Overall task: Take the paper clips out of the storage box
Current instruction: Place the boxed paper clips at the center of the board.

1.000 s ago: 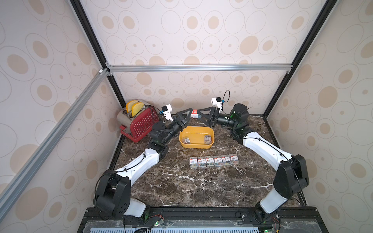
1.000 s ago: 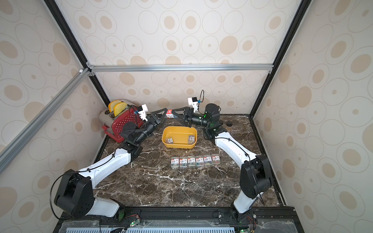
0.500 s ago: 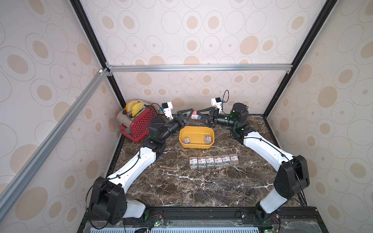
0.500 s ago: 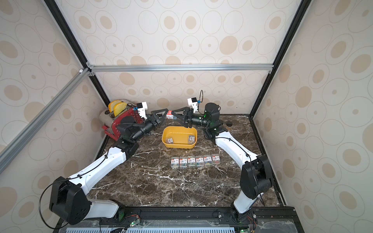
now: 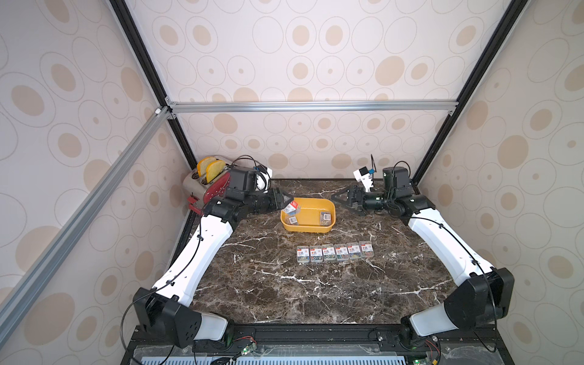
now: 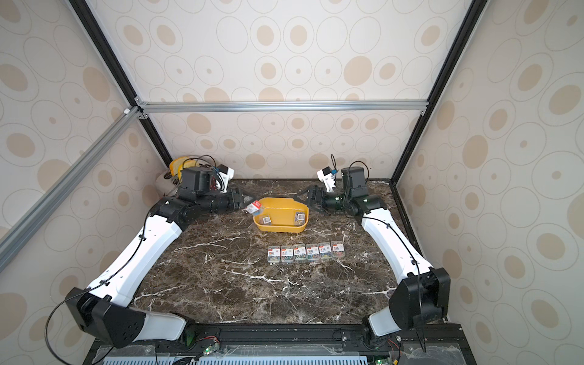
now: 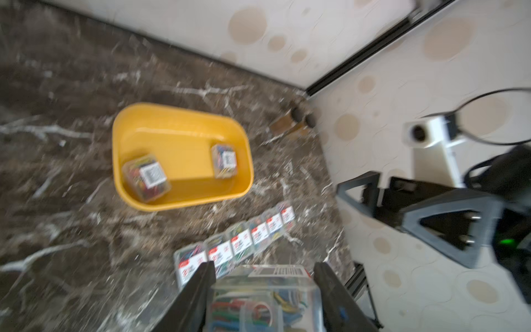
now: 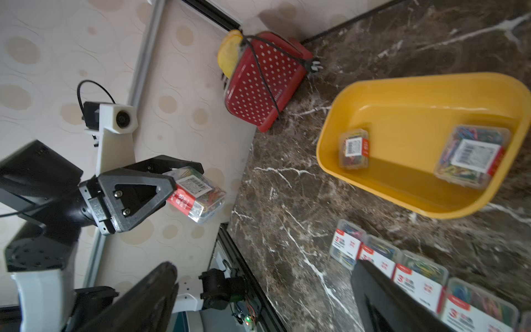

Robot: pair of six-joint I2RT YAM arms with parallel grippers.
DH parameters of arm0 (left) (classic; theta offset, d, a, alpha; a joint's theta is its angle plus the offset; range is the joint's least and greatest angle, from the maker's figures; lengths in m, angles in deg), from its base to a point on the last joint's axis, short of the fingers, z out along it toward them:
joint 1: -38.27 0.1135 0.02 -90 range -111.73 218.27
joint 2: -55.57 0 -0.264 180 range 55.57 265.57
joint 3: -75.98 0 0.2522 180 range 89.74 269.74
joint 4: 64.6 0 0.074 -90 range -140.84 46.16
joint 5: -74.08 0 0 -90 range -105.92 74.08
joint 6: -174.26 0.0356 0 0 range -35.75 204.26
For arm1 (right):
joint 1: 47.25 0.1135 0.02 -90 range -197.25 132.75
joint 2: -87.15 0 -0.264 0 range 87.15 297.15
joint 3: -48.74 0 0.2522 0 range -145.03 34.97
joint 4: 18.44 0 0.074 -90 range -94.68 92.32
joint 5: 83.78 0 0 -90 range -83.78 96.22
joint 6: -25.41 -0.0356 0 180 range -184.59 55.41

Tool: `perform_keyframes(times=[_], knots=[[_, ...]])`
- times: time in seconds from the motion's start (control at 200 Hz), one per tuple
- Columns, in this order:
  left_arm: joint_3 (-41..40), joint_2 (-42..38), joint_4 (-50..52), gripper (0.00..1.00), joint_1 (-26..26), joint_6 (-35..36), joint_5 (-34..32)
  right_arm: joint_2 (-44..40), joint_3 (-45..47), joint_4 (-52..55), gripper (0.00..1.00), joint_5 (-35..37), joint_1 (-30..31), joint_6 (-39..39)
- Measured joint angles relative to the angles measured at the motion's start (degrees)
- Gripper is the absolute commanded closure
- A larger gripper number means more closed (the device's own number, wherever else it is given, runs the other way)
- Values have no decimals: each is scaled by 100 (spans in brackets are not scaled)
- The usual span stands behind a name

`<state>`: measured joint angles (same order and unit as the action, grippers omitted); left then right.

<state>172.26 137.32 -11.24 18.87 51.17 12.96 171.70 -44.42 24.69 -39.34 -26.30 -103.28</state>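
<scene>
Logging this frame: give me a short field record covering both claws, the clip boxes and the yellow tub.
left claw: shut on the held clip box, in the air near one end of the storage box
right claw: open, empty, off the opposite end
inside storage box: two clip boxes, apart, at opposite ends
on table: row of six clip boxes, on the robot's side of the storage box
task state: unfinished, two yet to take out

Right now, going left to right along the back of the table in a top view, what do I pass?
Toaster → left gripper holding a clip box → yellow tub → right gripper, open.
</scene>
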Motion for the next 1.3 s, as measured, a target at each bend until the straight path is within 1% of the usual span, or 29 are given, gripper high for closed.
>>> perform_keyframes(times=[0.17, 0.25, 0.381, 0.701, 0.946, 1.232, 1.297], knots=[[-345, 820, 1178, 77, 2, 654, -527, -2, 83, 1088, 0, 651, 9, 940], [-378, 1110, 1504, 77, 2, 883, -772, -2, 120, 1320, 0, 857, 9, 1180], [-378, 1386, 1794, 77, 7, 1180, -1049, -2, 243, 1497, 1, 999, 9, 1392], [-376, 2015, 2046, 74, 7, 1604, -1427, 13, 295, 1613, 1, 1071, 9, 1598], [-345, 2404, 2070, 72, 7, 1729, -1467, 109, 328, 1591, 3, 1016, 9, 1628], [157, 3038, 2028, 72, -87, 1797, -1394, 195, 328, 1563, 4, 935, 9, 1628], [262, 3158, 1952, 69, -157, 1794, -1368, 208, 328, 1563, 4, 927, 9, 1628]])
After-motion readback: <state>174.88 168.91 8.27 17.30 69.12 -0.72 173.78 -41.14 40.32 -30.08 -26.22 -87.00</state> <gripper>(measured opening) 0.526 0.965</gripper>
